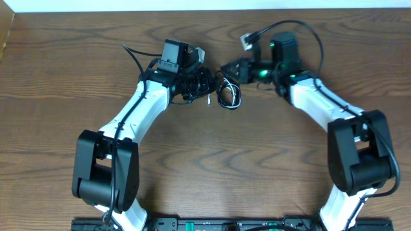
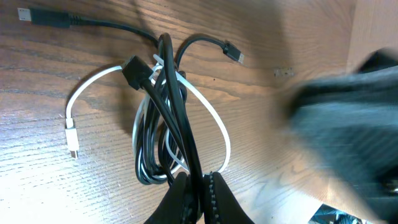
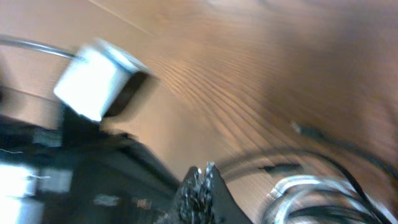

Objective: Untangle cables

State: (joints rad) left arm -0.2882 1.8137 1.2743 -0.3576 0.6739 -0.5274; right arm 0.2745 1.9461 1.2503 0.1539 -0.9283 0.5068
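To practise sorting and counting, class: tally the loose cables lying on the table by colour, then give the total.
Black cable: 2
White cable: 1
Total: 3

black cables, white cable, tangled together, loose loops
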